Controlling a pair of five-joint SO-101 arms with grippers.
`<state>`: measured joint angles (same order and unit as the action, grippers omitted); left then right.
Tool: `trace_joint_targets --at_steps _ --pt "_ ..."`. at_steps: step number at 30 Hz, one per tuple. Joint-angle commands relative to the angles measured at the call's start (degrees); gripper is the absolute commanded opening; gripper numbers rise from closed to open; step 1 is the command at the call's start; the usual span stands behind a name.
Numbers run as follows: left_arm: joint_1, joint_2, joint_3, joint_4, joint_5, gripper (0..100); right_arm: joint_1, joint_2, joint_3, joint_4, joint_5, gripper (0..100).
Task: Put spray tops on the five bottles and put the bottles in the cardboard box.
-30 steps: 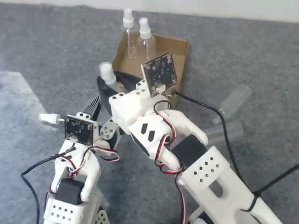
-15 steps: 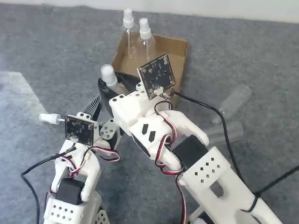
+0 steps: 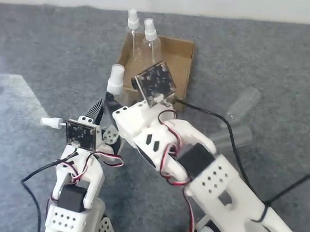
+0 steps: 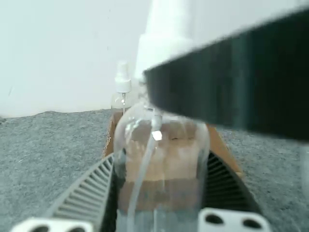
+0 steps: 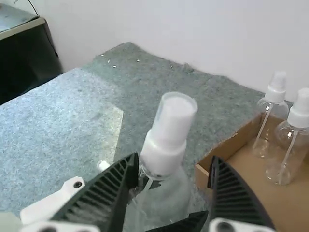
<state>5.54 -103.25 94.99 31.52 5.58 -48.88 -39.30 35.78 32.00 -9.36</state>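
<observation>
Closest to me, the two white, hard-plastic arms are rising side by side off the grey, nubbly carpet (image 3: pixel 54 41), red and black wires looping over their joints.

The left gripper (image 4: pixel 160 160) is clamping the one upright bottle (image 5: pixel 166 205). Its ribbed, wedge-shaped fingers (image 4: pixel 91 193) are pressing against both sides of the clear, round plastic body, where a thin dip tube is showing through. That bottle is being held up off the carpet just beside the near corner of the box.

The right gripper (image 5: pixel 174 162) is hanging over the same bottle with its black, ridged fingers (image 5: pixel 113 188) spread apart. They are straddling the white spray top (image 5: pixel 169 133). One finger is lying close against the collar, while the other is standing clear of it, so it is gripping nothing.

Off to the left arm's side, one loose spray top (image 3: pixel 52 122), small and white, is lying on its side on the carpet. Over by the right arm, two bare bottles (image 3: pixel 243 103), clear cylinders with open necks, are lying tipped over near each other.

Farthest back, the cardboard box (image 3: pixel 184 60), brown and shallow, is sitting open. Two capped bottles (image 3: pixel 150 42) are standing upright together in its far left corner.

That is making five bottles in all, with three capped and two open, and four spray tops.
</observation>
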Motion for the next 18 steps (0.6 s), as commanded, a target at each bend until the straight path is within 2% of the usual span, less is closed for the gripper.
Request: trace_joint_targets --at_steps 1,15,18 --pt "-0.26 -1.23 -0.66 -1.58 0.35 12 -0.48 -7.60 -0.70 3.30 0.79 20.9" --pt "-0.18 -1.23 -0.57 -1.58 0.35 12 2.42 -12.18 -0.70 2.51 0.35 20.9" --pt "-0.18 -1.23 -0.57 -1.58 0.35 12 2.59 -12.18 0.53 -0.66 0.35 20.9"
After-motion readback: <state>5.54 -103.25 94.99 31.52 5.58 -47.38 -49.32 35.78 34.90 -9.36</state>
